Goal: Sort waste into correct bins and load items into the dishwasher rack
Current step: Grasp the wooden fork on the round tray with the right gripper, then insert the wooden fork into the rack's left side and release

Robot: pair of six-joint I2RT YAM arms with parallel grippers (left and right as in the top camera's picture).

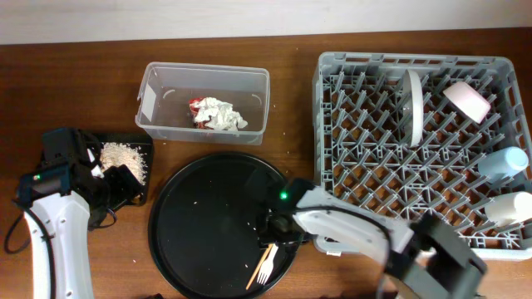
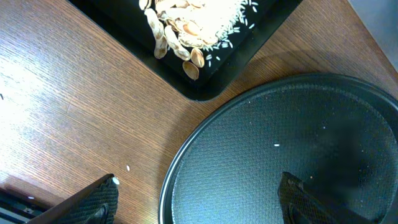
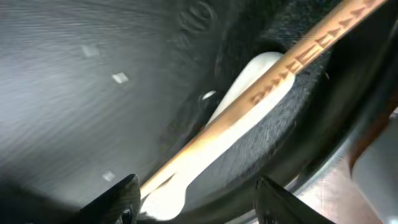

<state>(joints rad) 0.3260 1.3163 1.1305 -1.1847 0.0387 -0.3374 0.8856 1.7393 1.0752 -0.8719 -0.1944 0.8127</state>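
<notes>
A white plastic fork [image 1: 268, 259] and a wooden chopstick [image 1: 258, 271] lie together at the front right of the large round black tray [image 1: 208, 224]. My right gripper [image 1: 278, 230] is open just above them. In the right wrist view the chopstick [image 3: 273, 81] crosses the fork [image 3: 252, 67] between the open fingers [image 3: 196, 199]. My left gripper [image 1: 116, 187] is open and empty over the round tray's left rim [image 2: 171, 180]. The clear tub [image 1: 158, 91] holds white tissues [image 1: 220, 115] and a red wrapper [image 1: 195, 105]. The flat black tray [image 1: 143, 178] holds the beige heap [image 1: 123, 156]. No carrot or brown lump shows.
The grey dishwasher rack [image 1: 366, 149] at the right holds the white plate [image 1: 413, 106] on edge, the pink bowl [image 1: 467, 101], the blue cup [image 1: 503, 164] and the white cup [image 1: 511, 208]. Small white crumbs dot the round tray. The beige heap also shows in the left wrist view [image 2: 193, 25].
</notes>
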